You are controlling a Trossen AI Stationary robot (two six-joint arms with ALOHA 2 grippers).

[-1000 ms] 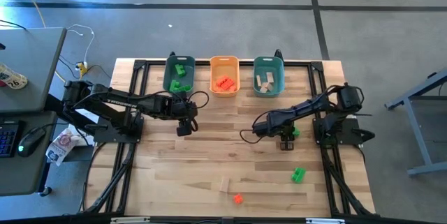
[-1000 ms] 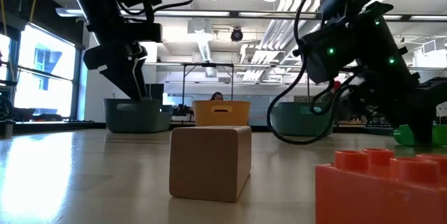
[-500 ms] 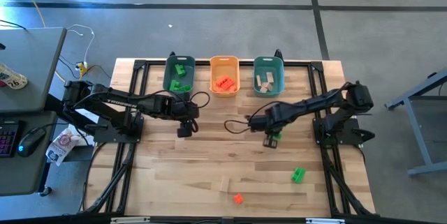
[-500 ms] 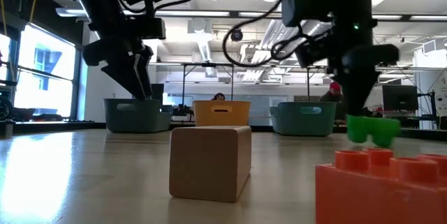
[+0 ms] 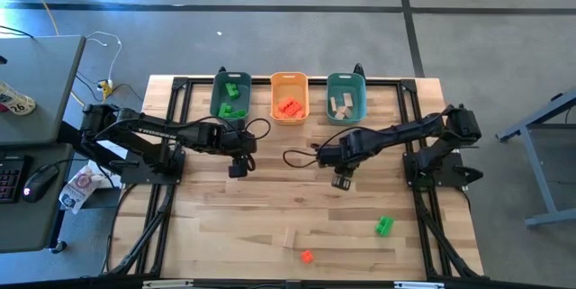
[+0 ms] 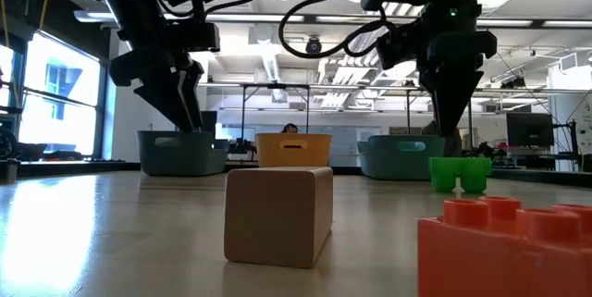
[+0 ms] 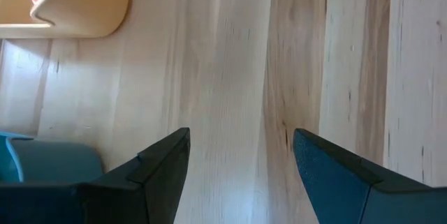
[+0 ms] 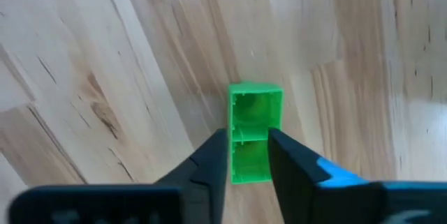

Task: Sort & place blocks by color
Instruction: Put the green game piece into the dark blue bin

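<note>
While a green block [image 8: 254,132] sits pinched between the right end effector [image 8: 248,155] fingers above the worktop [image 5: 270,208], the left end effector [image 7: 237,161] hangs spread beside the teal bin [image 5: 230,97].

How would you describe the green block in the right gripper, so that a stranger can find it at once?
On the wooden table, find the right gripper, over the middle, in front of the three bins. The green block is pinched between its two fingers. The other loose green block lies alone nearer the front edge; only this one is in a grip.
</note>
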